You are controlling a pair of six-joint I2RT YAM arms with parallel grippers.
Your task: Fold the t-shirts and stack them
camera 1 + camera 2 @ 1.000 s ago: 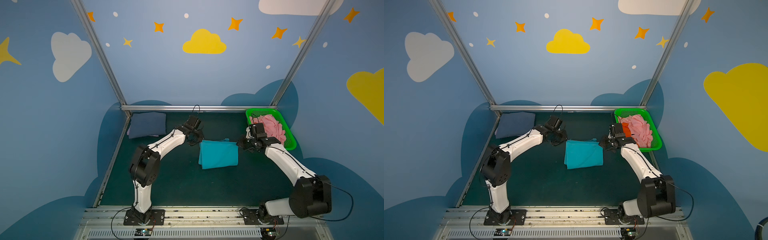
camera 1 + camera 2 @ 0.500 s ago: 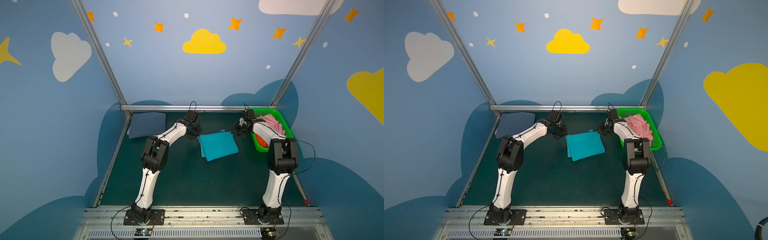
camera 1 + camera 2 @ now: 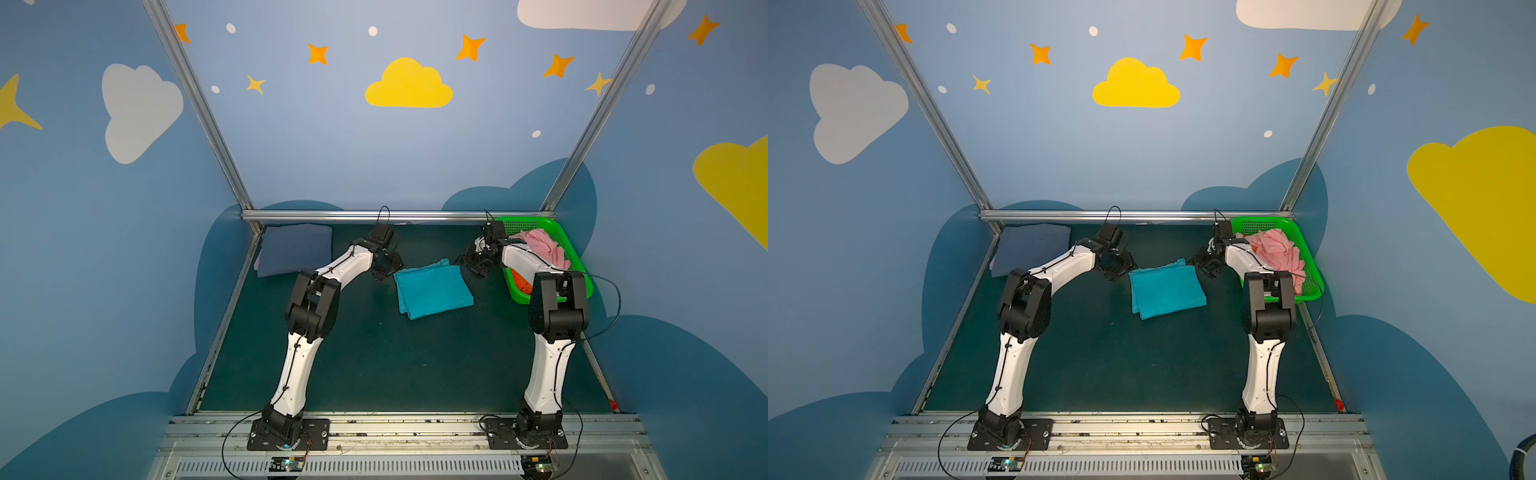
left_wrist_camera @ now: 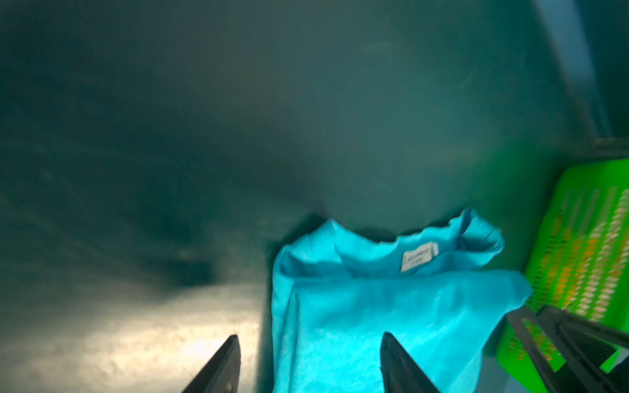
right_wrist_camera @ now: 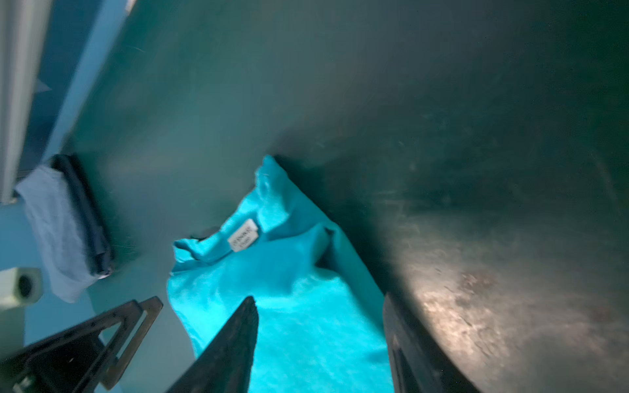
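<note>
Near edge: both arm bases on the rail. Bare green table (image 3: pixel 374 365) beyond them.

Mid-table: teal t-shirt (image 3: pixel 432 289) (image 3: pixel 1165 289), folded to a flat rectangle, lying roughly between the two arms in both top views.
- Long side seems to run across the table, left to right, though the slant of the view makes this uncertain.
- Skewed: its right end sits farther back than its left, and one corner points toward the bases.
- Neck opening with white label (image 4: pixel 419 260) on the far edge, facing the back rail. The folded end lies nearest the bases.

Far corners of the shirt:
- left gripper (image 3: pixel 388 266) (image 4: pixel 309 337) at the left one. Jaws parted about midway, one finger over the table, one over cloth; nothing pinched.
- right gripper (image 3: pixel 476 264) (image 5: pixel 320 299) at the right one. Jaws parted likewise, over the shirt's edge; nothing pinched.
- Contact with the cloth: cannot tell.

Far right: green basket (image 3: pixel 536 222), with pink t-shirt (image 3: pixel 542 249) heaped on top and orange t-shirt (image 3: pixel 521 283) showing beneath.

Far left, against the rail: slate-blue t-shirt (image 3: pixel 295 249), folded, lying on a pale lavender t-shirt (image 5: pixel 51 231).
</note>
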